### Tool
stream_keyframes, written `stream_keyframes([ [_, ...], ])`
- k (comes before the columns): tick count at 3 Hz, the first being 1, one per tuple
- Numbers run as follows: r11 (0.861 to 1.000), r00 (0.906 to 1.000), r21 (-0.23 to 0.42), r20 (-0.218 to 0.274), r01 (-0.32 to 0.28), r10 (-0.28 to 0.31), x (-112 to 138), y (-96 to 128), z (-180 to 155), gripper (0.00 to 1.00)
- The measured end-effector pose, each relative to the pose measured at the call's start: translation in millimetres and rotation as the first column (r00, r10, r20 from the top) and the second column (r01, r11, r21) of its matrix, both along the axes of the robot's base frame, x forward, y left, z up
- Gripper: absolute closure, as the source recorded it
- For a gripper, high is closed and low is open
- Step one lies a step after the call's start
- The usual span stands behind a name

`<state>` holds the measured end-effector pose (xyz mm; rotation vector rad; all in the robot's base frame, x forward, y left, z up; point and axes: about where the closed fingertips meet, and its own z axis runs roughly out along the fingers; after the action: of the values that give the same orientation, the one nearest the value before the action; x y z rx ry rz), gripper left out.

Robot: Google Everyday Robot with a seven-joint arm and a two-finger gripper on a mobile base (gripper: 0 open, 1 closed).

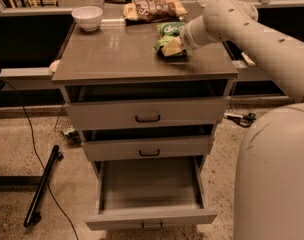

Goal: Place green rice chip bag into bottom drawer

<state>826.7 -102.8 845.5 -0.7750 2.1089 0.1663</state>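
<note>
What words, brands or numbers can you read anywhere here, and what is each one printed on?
Nothing reads clearly enough to quote.
green rice chip bag: white lettering, too blurred to read; the claw is at the bag on the cabinet top and covers part of it.
brown snack bag: pale lettering, too blurred to read.
white bowl, bottom drawer: no markings visible.

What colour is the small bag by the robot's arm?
The green rice chip bag is bright green with white lettering, camera view; the end effector is at it.
</note>
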Motion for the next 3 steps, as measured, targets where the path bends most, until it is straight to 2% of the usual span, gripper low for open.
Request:
stream_keyframes([
  [1, 0.995, 0.9942, 0.063, 0.081, -0.076, 0.071, -20.8, -4.5, 27.1, 0.93],
  [2, 0.980, 0.9746, 0.109, 0.169, -0.167, 0.147, -61.3, -18.4, 56.7, 1.00],
  [3, 0.964, 0.9430, 0.104, 0.258, -0.244, 0.211, -111.0, -32.0, 76.8, 1.00],
])
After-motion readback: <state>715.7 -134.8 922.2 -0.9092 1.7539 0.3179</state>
